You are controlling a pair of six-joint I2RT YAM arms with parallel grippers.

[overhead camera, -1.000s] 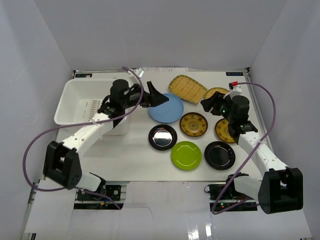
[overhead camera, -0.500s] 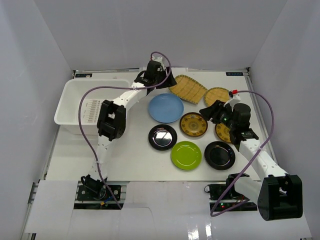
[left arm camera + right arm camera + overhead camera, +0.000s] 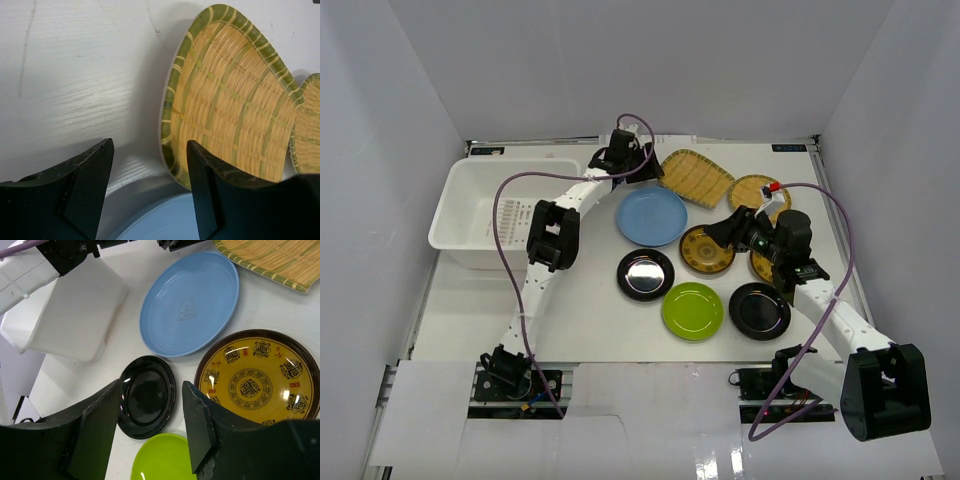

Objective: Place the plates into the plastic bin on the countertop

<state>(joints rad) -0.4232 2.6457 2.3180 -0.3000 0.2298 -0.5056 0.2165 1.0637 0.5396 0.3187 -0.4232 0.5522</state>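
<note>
Left claw [image 3: 150, 150] shifted; woven plate [image 3: 235, 95] just ahead.

Pale grey walls [image 3: 640, 60] close in three sides: left, back and right. Two small dark labels [image 3: 488, 151] sit at the far corners, just under the back wall. A metal rail [image 3: 412, 322] runs along the left side. Nearest the camera lie flat white sheets [image 3: 650, 390], overlapping.
</note>
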